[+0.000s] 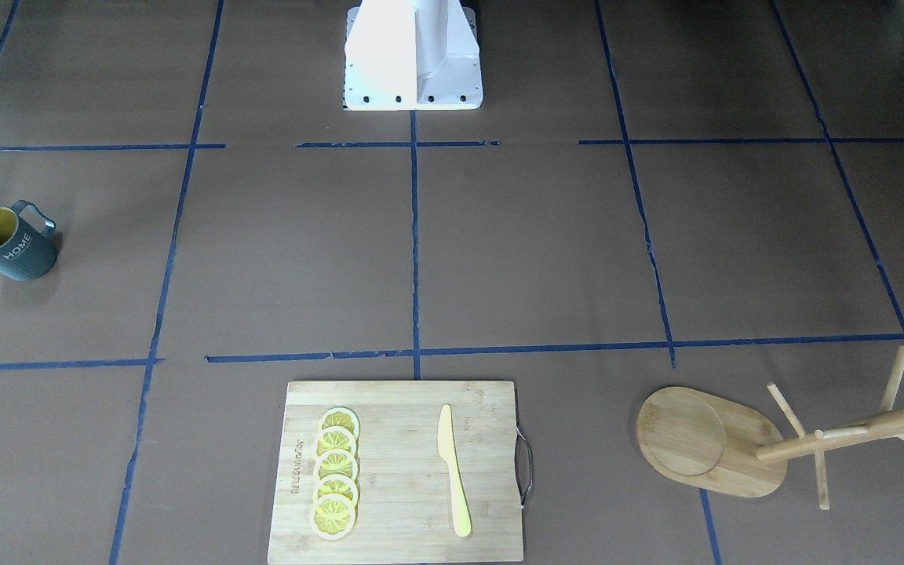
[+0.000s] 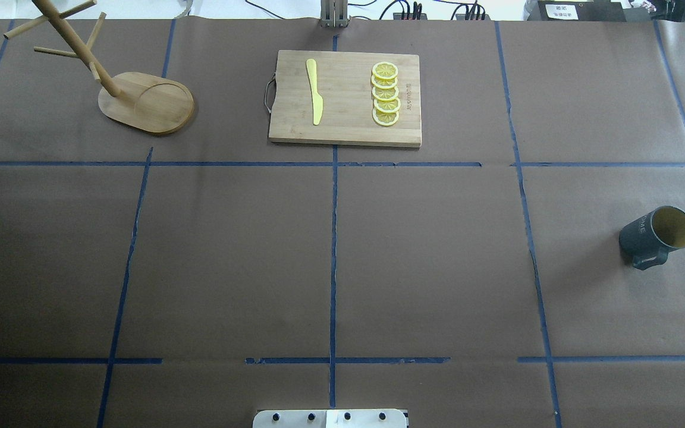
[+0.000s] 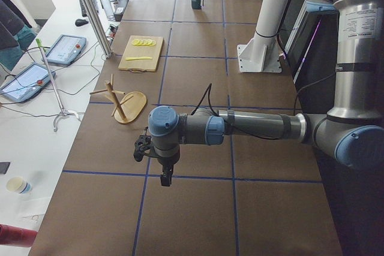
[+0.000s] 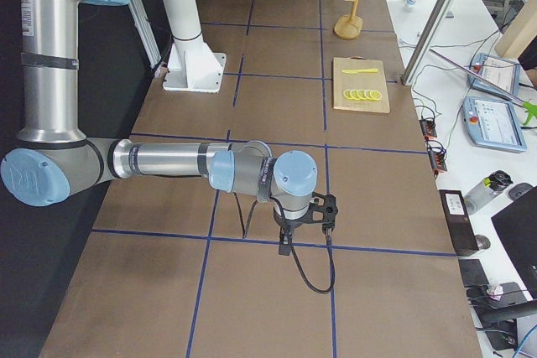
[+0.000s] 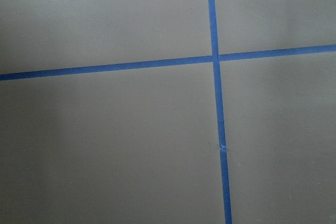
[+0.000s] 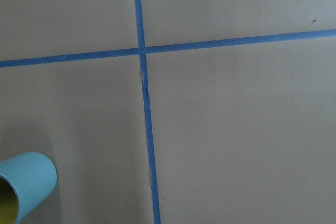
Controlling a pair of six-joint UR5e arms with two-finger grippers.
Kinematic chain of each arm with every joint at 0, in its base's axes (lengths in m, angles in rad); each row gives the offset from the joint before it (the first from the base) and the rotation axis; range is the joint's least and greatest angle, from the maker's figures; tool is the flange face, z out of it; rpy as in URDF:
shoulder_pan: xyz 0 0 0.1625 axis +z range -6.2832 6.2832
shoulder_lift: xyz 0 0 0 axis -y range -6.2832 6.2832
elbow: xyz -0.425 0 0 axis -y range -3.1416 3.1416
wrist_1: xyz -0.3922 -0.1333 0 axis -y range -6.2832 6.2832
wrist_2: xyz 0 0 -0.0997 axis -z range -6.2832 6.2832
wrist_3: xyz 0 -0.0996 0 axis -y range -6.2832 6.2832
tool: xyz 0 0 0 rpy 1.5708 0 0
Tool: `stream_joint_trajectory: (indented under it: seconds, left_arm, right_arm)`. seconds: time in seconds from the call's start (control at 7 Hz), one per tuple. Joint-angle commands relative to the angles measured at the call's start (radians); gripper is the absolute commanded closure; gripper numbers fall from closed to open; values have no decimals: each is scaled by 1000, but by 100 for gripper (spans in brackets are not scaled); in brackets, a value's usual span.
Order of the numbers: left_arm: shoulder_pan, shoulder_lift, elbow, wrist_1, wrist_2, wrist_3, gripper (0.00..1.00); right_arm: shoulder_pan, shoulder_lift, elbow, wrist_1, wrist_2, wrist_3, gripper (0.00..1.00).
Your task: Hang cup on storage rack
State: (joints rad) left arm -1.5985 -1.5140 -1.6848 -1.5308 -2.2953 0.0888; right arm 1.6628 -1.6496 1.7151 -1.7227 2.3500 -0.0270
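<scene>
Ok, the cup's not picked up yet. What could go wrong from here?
1. The cup stands at the table's right end and the rack at the far left corner. That means a long carry or a hand-over, where the cup might slip.
2. The cutting board with the knife and lemon slices lies between them; a low pass could sweep them.
3. The pegs are thin and the handle is a small loop, so a miss might tip the rack.
</scene>
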Motion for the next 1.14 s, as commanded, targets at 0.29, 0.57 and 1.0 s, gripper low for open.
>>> stream_joint_trajectory:
  seconds: [0.29, 0.57, 1.0]
  left_arm:
    - [0, 1, -13, 0, -1, 0, 0]
    - [0, 0, -16, 1, -1, -3, 0]
    - [0, 0, -16, 0, -3, -8, 0]
  right_arm:
    - [-9, 11, 15, 2, 3, 1, 0]
    - [-24, 28, 8, 2, 6, -1, 0]
    - [-230, 14, 158, 49, 22, 249, 0]
